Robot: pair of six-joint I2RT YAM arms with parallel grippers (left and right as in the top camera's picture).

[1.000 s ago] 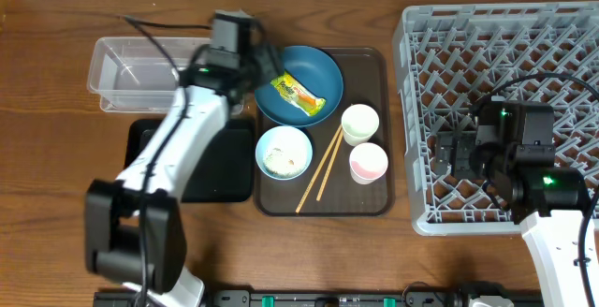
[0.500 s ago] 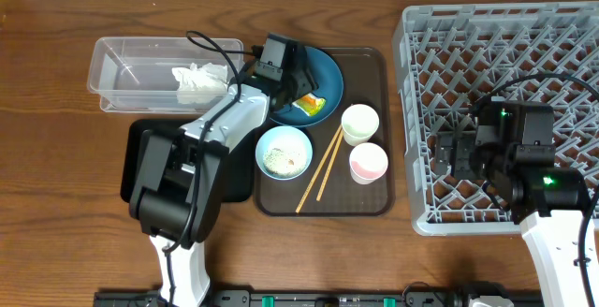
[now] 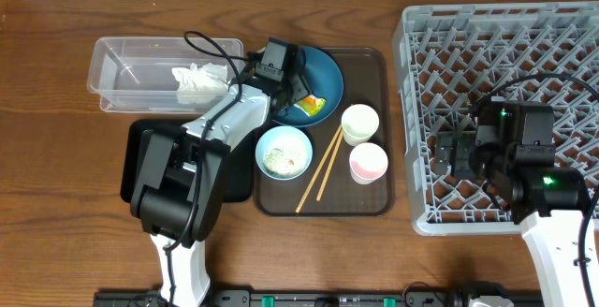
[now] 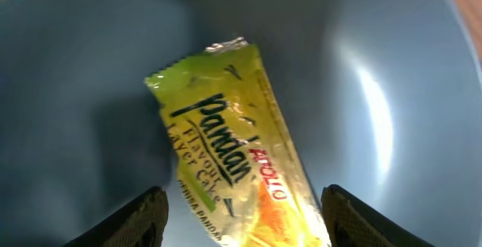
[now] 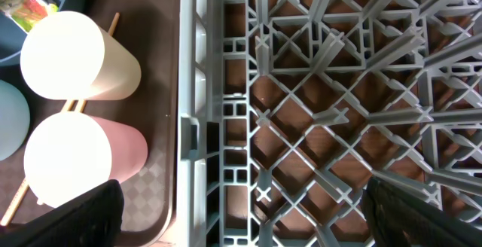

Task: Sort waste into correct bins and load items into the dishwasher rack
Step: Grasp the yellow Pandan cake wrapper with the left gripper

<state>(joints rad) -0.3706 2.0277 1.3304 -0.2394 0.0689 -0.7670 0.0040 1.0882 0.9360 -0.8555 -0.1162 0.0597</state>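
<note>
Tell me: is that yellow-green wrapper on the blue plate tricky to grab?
Probably light and floppy: the snack wrapper looks like thin crimped film. Its glossy skin may slide on the smooth plate when the left gripper closes.

Your snack wrapper (image 3: 312, 107) lies on the plate (image 3: 324, 70) at the back of the serving tray (image 3: 371, 198). The tissue (image 3: 198, 80) sits in the tub (image 3: 126, 67) to the left, and the dishwasher rack (image 3: 496, 36) stands to the right.

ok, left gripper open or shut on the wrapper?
Open: left gripper fingers stand wide apart either side of the snack wrapper lying on the blue plate.
</note>
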